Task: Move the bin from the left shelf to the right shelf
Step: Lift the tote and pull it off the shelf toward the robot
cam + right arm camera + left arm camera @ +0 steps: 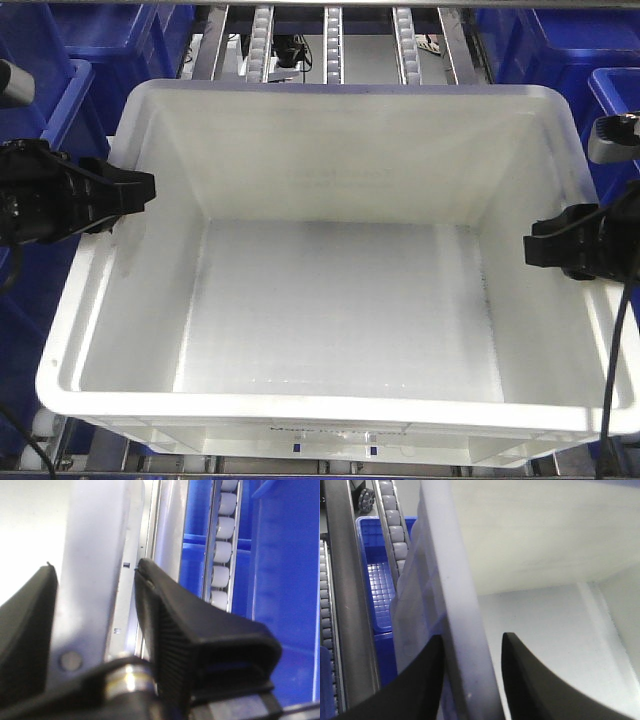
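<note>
Shelf here = roller-track rack (333, 45), three roller strips running away toward top centre of front view, metal rails between. White bin (330, 300) sits right on it, fills most of frame, front edge at bottom. Blue bins (60, 60) at upper left and upper right, support hidden. Left wrist view: grey rollers (395, 530) upper left, beside bin wall.

blue bins (85, 45), roller rails (333, 45)
</note>
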Available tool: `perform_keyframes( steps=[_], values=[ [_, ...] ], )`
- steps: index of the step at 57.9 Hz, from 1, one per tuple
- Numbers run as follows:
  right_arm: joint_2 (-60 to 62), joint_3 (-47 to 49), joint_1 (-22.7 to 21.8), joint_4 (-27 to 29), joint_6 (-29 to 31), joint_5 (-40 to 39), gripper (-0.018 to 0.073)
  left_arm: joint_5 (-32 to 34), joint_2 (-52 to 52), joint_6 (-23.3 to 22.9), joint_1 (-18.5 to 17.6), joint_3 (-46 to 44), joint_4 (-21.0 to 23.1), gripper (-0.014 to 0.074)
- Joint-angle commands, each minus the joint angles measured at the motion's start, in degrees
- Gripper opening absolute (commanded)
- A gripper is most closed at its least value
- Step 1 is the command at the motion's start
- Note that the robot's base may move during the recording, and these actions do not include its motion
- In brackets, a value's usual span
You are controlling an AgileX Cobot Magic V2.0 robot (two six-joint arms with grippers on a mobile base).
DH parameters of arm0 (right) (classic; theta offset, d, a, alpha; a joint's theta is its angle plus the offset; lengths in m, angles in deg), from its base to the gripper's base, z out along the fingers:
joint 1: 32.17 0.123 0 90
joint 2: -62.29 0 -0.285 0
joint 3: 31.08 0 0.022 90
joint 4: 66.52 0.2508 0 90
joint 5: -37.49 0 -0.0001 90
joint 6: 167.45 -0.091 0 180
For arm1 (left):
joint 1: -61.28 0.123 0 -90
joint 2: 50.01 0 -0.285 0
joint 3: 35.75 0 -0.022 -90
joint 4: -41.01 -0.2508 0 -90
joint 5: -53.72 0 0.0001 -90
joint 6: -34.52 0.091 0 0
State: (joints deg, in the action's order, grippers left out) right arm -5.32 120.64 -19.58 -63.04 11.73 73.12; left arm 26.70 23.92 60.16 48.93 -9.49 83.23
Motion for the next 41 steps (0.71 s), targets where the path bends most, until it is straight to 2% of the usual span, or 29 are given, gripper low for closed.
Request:
perform_keyframes(
  steps=[1,14,41],
  values=[
    [2.08,2.54,-0.04,4.1,0.82,-6.4,-0.0008,-0.82,-2.69,1.24,-0.83,-2.42,4.73,-0.0004],
    [3.86,2.54,-0.04,7.91,3.32,-5.82,-0.0006,-1.31,-4.51,1.1,-0.83,-2.42,5.14,-0.0004],
    [4.85,2.54,-0.04,8.58,3.32,-4.31,-0.0004,-3.08,-6.05,1.1,-0.83,-2.42,6.12,-0.0003]
  ],
)
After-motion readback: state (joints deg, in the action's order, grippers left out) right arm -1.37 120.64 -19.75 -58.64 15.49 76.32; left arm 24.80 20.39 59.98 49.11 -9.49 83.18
